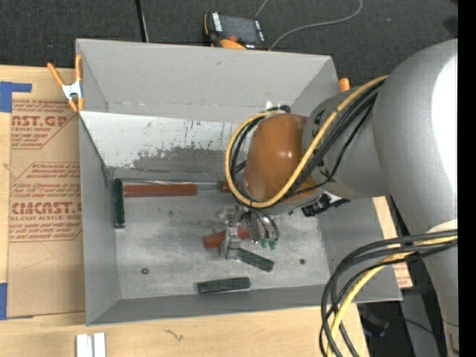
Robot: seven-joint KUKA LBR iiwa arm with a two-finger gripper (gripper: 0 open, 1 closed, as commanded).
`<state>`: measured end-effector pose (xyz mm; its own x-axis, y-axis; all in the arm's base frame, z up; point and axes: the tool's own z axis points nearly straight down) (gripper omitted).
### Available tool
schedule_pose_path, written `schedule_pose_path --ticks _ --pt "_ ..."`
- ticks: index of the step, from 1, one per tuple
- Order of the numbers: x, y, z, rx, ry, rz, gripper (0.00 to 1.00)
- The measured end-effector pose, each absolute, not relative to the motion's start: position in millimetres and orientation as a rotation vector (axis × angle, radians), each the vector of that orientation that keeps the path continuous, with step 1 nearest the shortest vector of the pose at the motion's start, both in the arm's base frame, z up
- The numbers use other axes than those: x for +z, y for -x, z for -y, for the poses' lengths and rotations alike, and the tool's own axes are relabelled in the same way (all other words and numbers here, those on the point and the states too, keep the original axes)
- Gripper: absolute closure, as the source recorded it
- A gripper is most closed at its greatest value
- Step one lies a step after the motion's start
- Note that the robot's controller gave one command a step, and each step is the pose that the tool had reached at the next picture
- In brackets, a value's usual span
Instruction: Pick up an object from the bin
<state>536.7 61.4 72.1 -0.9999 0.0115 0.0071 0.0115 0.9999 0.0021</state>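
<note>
My gripper (247, 231) hangs low over the bin floor, right of the middle, under the arm's orange cover. A small red block (215, 240) lies at its left side, touching or nearly touching it. A short dark green bar (257, 259) lies tilted just below the gripper. Whether anything is held between the gripper's parts I cannot tell.
A long dark green bar (223, 285) lies along the front wall. A reddish-brown bar (159, 190) lies along the back of the floor, with an upright dark green bar (117, 203) at its left end. The arm covers the bin's right side.
</note>
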Motion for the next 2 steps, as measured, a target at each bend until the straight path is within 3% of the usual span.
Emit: schedule_pose_path --ticks 1,2 --pt "185 -530.8 -72 -0.004 0.011 3.150 1.00" --pt "216 -555.6 -51 -0.001 0.043 3.148 1.00"
